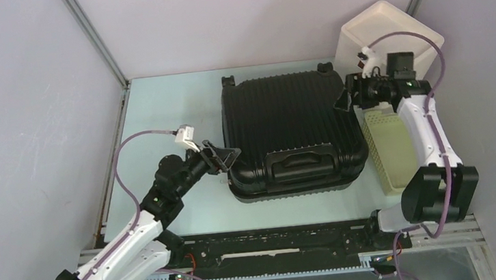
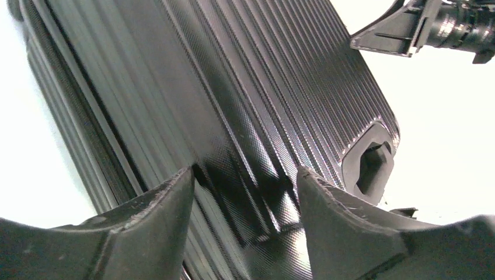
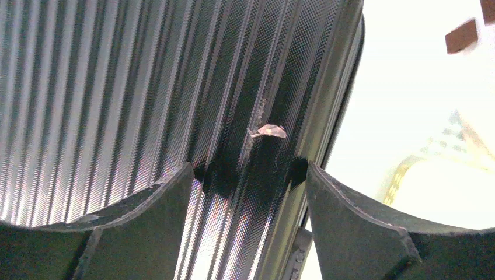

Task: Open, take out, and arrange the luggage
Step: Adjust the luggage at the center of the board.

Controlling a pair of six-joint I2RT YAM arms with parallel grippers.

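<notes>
The luggage (image 1: 288,126) is a black ribbed hard-shell suitcase that lies flat and closed in the middle of the table, its handle (image 1: 302,159) toward the near side. My left gripper (image 1: 228,157) is open at the suitcase's left edge near the front corner. In the left wrist view its fingers (image 2: 169,204) frame the ribbed shell (image 2: 233,87) and hold nothing. My right gripper (image 1: 345,98) is open at the suitcase's right edge toward the back. In the right wrist view it (image 3: 250,172) spans the shell's rim (image 3: 327,116), empty.
A white box (image 1: 386,30) stands at the back right. A pale yellow slatted basket (image 1: 390,147) sits right beside the suitcase's right side, under the right arm. A small pale scrap (image 3: 267,131) sticks to the shell. Walls enclose the table on the left, back and right.
</notes>
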